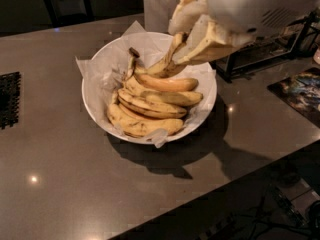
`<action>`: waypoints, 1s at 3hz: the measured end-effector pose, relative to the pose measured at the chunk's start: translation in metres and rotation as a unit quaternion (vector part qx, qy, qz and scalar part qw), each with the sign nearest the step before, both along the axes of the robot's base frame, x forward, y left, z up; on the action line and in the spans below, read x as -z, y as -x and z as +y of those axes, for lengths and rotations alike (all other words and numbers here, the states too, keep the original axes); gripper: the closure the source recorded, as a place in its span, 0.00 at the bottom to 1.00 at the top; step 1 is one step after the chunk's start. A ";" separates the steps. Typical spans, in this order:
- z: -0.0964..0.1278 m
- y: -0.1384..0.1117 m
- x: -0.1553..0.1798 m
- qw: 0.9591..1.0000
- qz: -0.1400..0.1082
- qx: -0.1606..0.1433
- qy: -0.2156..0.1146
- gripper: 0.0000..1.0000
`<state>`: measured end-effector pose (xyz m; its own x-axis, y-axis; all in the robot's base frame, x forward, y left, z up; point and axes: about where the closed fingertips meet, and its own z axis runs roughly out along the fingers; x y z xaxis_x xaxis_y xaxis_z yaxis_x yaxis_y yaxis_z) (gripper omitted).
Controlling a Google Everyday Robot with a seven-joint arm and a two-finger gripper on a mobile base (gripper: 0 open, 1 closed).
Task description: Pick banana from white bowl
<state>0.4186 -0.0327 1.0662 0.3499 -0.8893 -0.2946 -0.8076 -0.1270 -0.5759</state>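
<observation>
Gripping the banana [161,67] near its upper end, the tool [179,46] hangs at the upper right of the frame, closed on the fruit. The banana slants up out of the white bowl [86,101], its lower end touching or just above the other bananas [150,106]. The hold looks close to the tip, so I'd worry that it slips, or that the soft skin tears, dropping the banana or dragging the paper [97,74] onto the desk [60,174].
</observation>
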 end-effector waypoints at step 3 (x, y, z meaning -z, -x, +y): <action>0.000 0.000 0.000 1.000 0.000 0.000 0.000 1.00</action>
